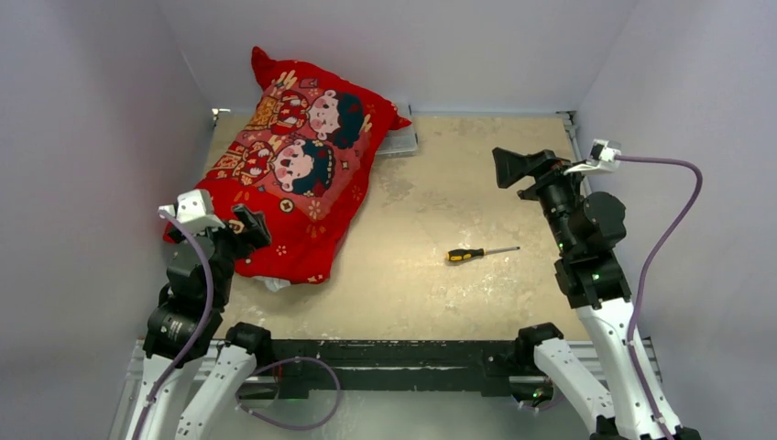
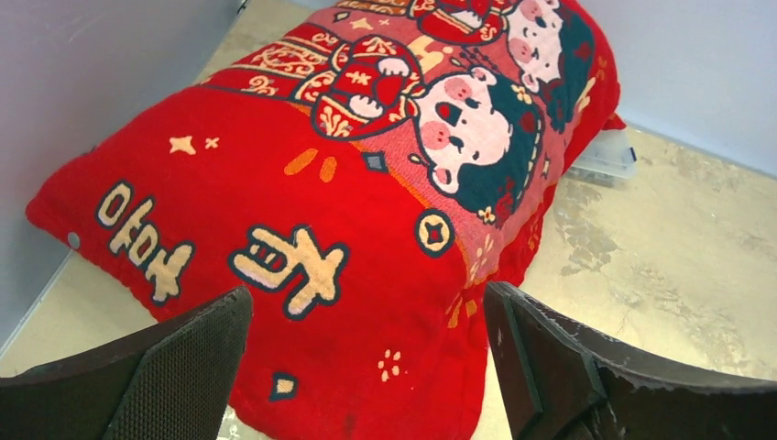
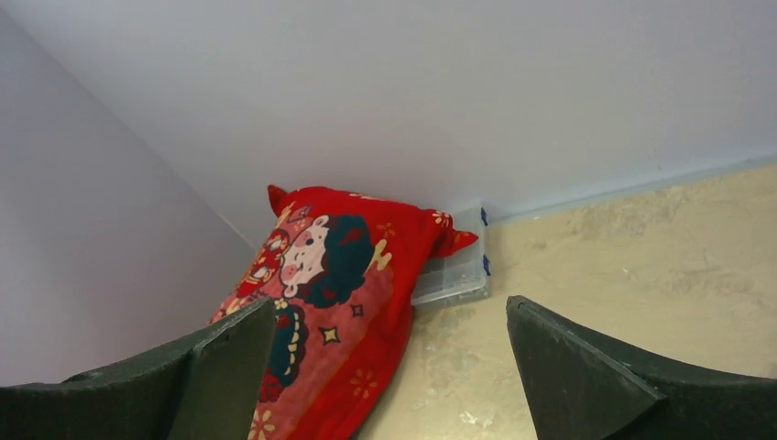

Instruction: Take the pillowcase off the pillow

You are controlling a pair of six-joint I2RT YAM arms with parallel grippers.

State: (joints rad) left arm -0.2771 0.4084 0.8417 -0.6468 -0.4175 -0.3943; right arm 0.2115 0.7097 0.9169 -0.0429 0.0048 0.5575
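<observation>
Beige mottled worktop (image 1: 440,293). Bright red printed fabric pillowcase (image 1: 293,174) lies far left against the wall, fully stuffed. Of the white pillow (image 1: 275,285), only a scrap peeks out at the near hem. Removal not begun; all of it is left.

Both released: left end effector (image 1: 249,225) over the near hem, right end effector (image 1: 511,170) well apart.

On the case, gold characters (image 2: 289,270), not legible to me; no brand seen.

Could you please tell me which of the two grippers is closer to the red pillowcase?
The left gripper, at the near end of the pillowcase; the right gripper is far across the table.
</observation>
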